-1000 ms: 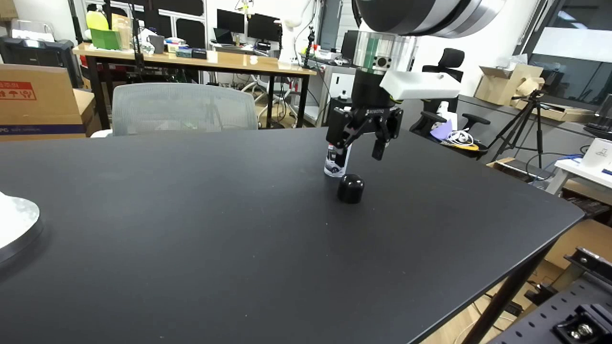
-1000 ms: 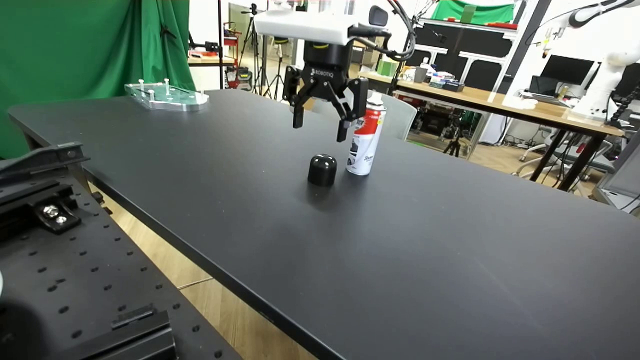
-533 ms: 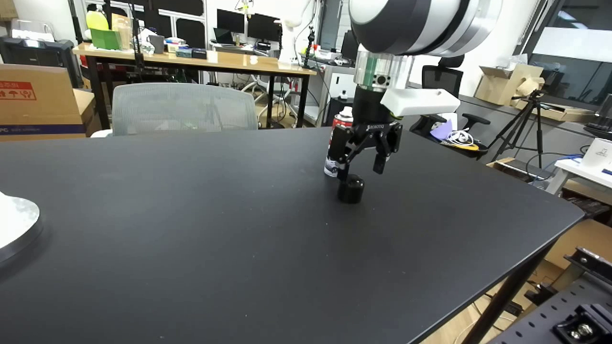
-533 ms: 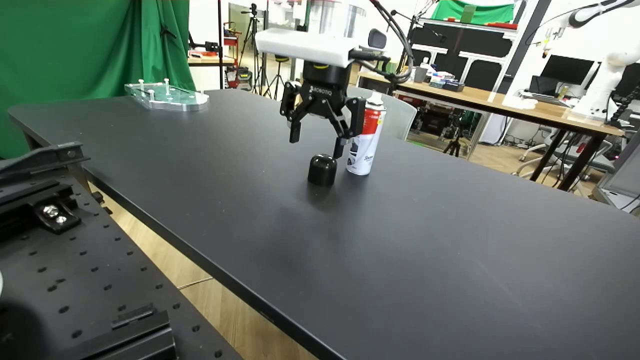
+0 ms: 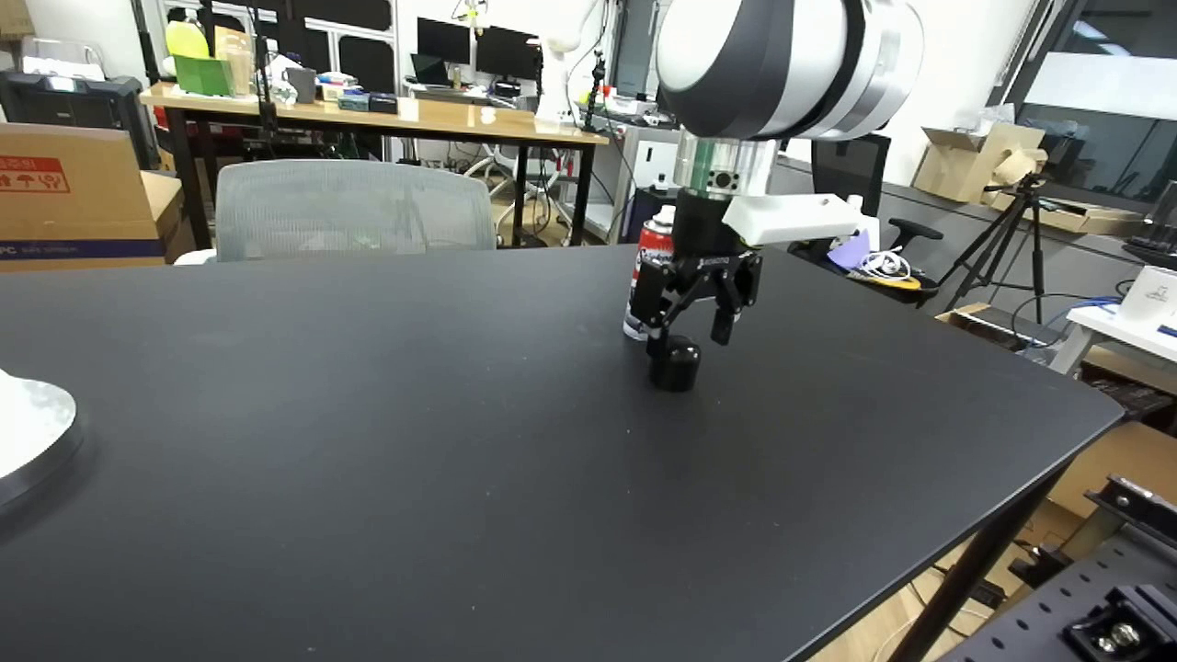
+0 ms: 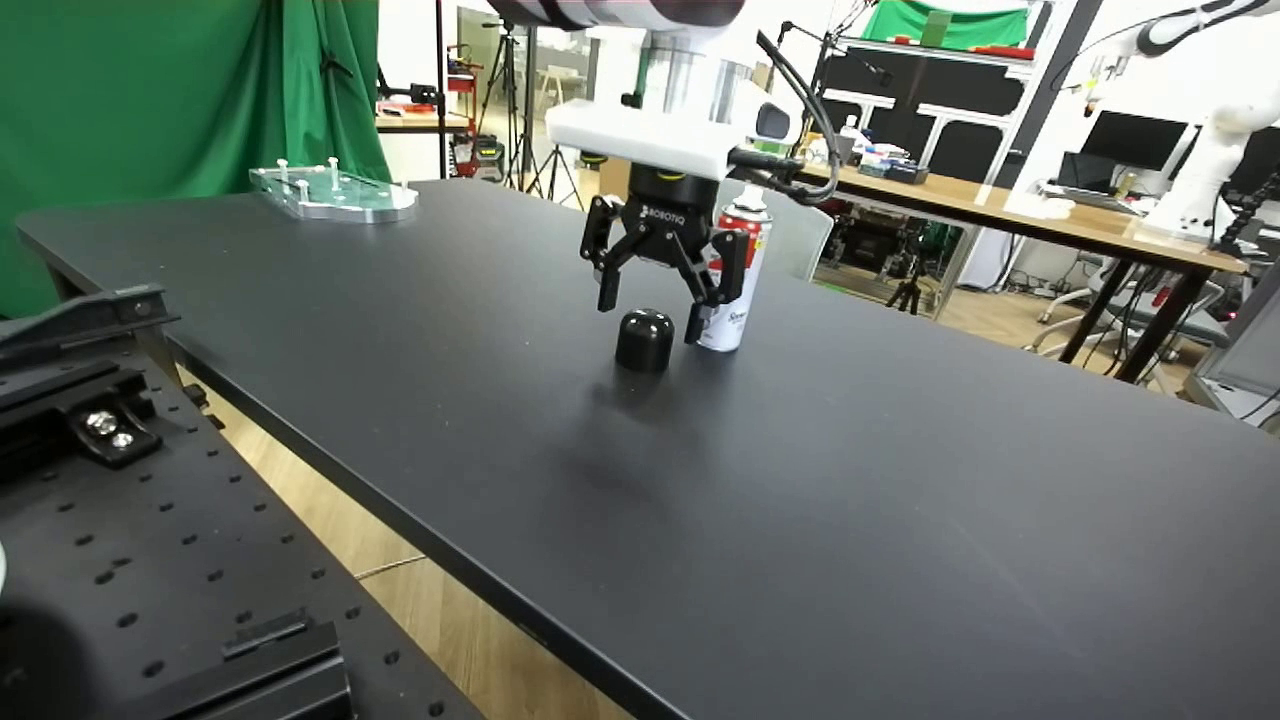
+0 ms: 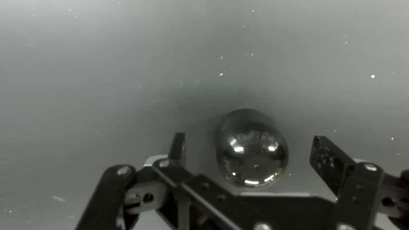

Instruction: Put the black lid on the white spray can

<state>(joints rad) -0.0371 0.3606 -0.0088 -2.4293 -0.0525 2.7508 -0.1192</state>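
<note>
The black lid is a small, glossy, dome-topped cap standing on the dark table. It also shows in an exterior view and in the wrist view. The white spray can stands upright close beside the lid, with a red band and white nozzle. In an exterior view the can is partly hidden behind the gripper; it does not show in the wrist view. My gripper is open and empty, low over the lid. In the wrist view the fingers stand on either side of the lid, with gaps at both sides.
The dark table has its edge at the right in an exterior view. A clear plate with white pegs lies at the table's far corner. A perforated metal base is beside the table. A grey chair stands behind it.
My gripper has come down toward the lid, staying open, and has shifted slightly sideways in the last second. The lid and the can have not moved.
</note>
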